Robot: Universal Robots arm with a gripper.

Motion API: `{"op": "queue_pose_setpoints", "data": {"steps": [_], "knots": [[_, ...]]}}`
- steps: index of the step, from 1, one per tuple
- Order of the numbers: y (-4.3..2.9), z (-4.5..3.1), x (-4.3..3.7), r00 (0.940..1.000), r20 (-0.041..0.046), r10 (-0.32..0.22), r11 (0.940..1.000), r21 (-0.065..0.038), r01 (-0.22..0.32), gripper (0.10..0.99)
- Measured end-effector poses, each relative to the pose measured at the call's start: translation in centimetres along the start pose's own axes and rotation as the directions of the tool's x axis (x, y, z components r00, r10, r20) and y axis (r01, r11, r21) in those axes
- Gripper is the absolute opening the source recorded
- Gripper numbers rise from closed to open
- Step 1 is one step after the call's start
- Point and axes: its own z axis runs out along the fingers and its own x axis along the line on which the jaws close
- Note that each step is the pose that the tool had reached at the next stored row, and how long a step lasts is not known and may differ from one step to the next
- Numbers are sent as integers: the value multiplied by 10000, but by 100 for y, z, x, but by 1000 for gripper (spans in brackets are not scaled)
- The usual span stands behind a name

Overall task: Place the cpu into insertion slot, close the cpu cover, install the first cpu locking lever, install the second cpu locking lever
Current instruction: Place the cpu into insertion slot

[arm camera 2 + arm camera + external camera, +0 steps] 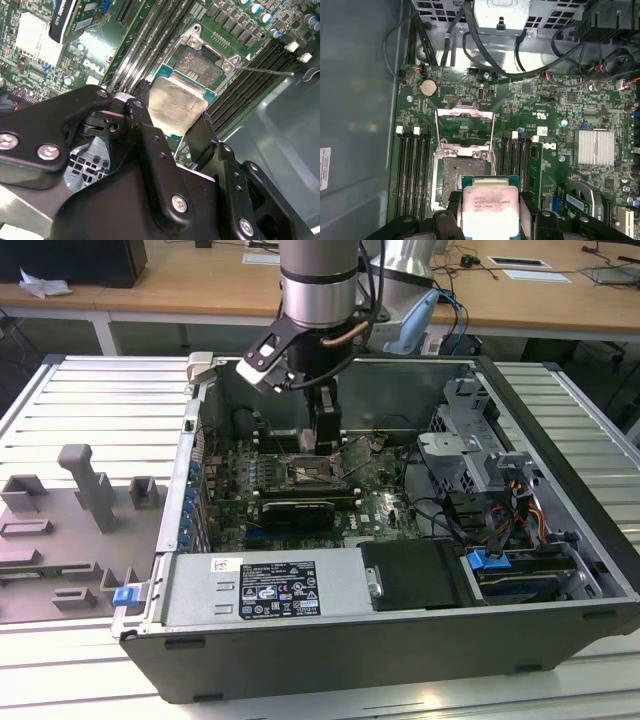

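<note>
The gripper [491, 216] hangs low over the middle of the motherboard [560, 115]. There the cpu cover [465, 112] stands swung open off the bare insertion slot [460, 180]. The fingers [145, 107] clamp two opposite edges of the cpu [487, 197], which is held flat near the slot and not seated.

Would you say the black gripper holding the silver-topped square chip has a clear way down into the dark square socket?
Probably yes: the gripper grips the cpu near the insertion slot, the thin silver cpu cover is flipped open away from it, and nothing lies across the recess.
</note>
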Motion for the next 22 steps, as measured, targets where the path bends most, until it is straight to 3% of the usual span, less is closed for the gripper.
{"op": "queue_pose_setpoints", "data": {"steps": [16, 22], "knots": [[-30, 219, 12, 10000, 21, 19, 10000, 1, -19, 541], [-41, 306, 58, 10000, 28, 17, 10000, 0, -17, 541]]}}
